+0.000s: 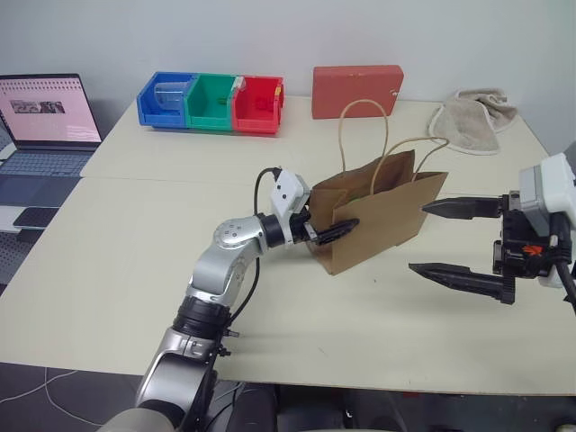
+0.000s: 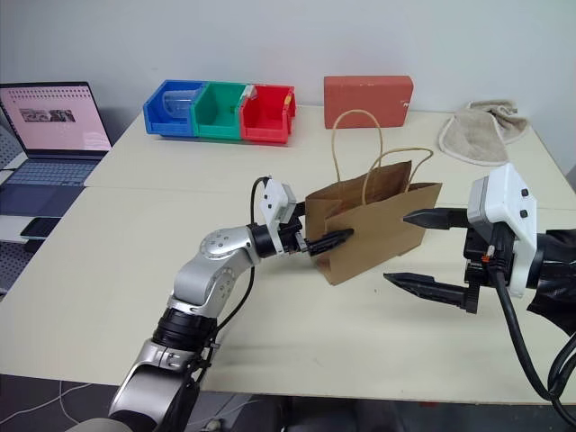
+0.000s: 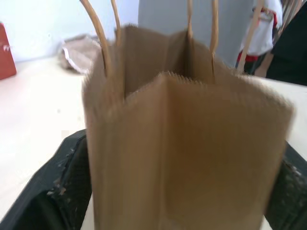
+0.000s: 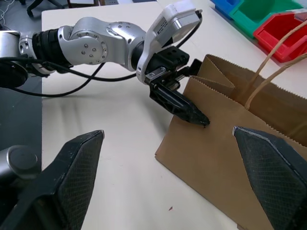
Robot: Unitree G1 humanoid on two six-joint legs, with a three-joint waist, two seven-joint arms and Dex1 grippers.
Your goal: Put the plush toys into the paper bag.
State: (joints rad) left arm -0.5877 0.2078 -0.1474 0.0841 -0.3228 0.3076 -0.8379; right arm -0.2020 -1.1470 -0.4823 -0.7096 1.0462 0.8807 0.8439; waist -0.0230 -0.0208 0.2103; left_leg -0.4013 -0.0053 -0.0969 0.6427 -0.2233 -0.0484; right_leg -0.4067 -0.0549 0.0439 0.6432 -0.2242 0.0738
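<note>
The bag (image 1: 378,220) stood upright on the table (image 1: 135,261), near the middle. Its top was open and its thin handles (image 1: 364,135) stuck up in loops. A bit of green showed just inside the top, too small to tell what it was.

The left gripper (image 1: 335,230) was at the narrow end of the bag. One black finger (image 4: 184,108) lay against the outside of the near wall. In the left wrist view the bag's end sat between the two fingers (image 3: 57,191), one on each side. The fingers were spread about as wide as the bag's end, and I could not tell if they were squeezing it or only touching it.

The right gripper (image 1: 459,241) was at the other end of the bag, just beside it. Its two fingers were spread wide apart, one farther back near the bag and one nearer the front, both well above the table. They held nothing.

At the back of the table stood three bins in a row, a blue bin (image 1: 162,99), a green bin (image 1: 210,102) and a red bin (image 1: 257,104). A red box (image 1: 356,91) stood next to them. A beige towel (image 1: 470,120) lay in the far corner. A laptop (image 1: 45,126) sat open on the left side.
</note>
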